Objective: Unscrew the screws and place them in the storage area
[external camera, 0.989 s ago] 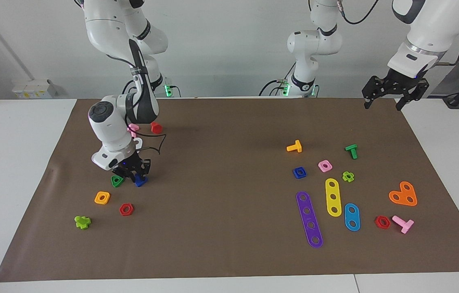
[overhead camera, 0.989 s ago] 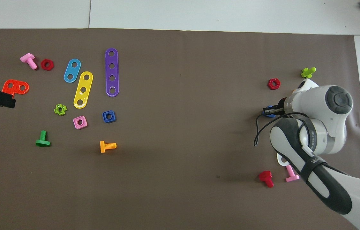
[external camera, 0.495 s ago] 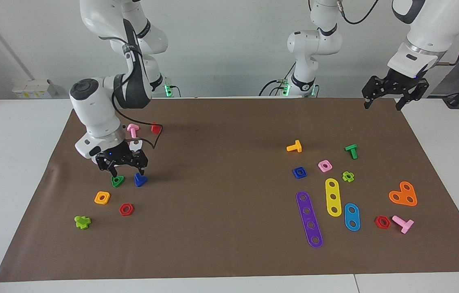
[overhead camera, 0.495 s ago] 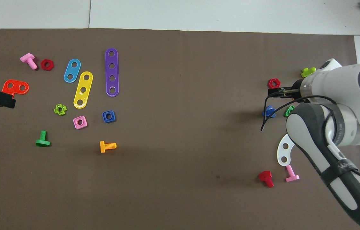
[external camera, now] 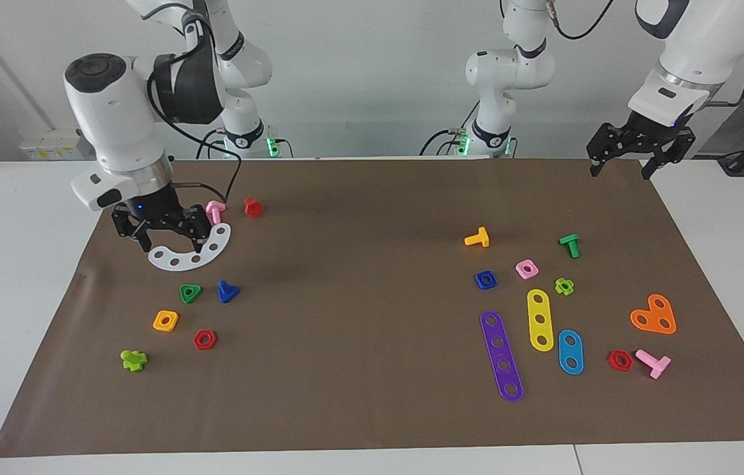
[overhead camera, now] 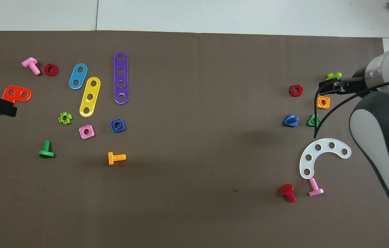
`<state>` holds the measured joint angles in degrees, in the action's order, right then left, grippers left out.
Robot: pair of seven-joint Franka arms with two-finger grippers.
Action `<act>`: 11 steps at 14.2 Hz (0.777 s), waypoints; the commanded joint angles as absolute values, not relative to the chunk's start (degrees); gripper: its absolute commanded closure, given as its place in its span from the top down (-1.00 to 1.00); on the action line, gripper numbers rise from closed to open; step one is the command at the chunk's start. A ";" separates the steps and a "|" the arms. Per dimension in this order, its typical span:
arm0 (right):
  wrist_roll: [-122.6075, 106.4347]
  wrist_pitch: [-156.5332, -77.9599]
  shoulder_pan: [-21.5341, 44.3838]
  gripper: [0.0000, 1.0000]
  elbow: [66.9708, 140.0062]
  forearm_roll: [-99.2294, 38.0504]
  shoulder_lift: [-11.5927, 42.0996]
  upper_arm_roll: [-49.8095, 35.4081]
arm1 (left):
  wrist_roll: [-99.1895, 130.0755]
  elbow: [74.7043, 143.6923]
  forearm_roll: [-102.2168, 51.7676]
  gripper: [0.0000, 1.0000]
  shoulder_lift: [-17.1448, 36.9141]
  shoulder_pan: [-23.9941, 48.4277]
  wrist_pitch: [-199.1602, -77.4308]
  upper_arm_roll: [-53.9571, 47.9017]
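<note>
The small blue bolt (external camera: 227,291) with a triangular head lies free on the brown mat, beside a green triangular nut (external camera: 190,293), at the right arm's end of the table. It also shows in the overhead view (overhead camera: 290,120). My right gripper (external camera: 173,244) is open and empty, raised in the air over the mat near the white curved plate (external camera: 190,256) and the green nut. It is apart from the bolt. It shows in the overhead view (overhead camera: 332,86) too. My left gripper (external camera: 621,168) is open and empty, and waits raised over the mat's edge at the left arm's end.
Around the blue bolt lie an orange square nut (external camera: 165,320), a red hex nut (external camera: 204,339), a lime bolt (external camera: 134,359), a pink bolt (external camera: 215,210) and a red bolt (external camera: 253,207). At the left arm's end lie purple (external camera: 501,355), yellow and blue strips, an orange plate (external camera: 653,315), and several nuts and bolts.
My right gripper opened and let go of the blue bolt on the mat, then rose almost straight up. The left arm has not moved.
</note>
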<state>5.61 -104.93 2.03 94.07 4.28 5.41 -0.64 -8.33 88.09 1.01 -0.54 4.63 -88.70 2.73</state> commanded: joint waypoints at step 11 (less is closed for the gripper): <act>7.12 -91.93 0.44 1.00 91.84 3.34 -0.97 -0.44 | -8.53 89.21 1.23 1.00 -1.67 4.04 -88.15 2.29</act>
<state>6.26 -92.24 1.05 90.77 3.97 -0.21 0.09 -8.33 88.09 1.01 -0.56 4.63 -88.68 2.73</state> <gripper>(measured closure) 0.000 0.000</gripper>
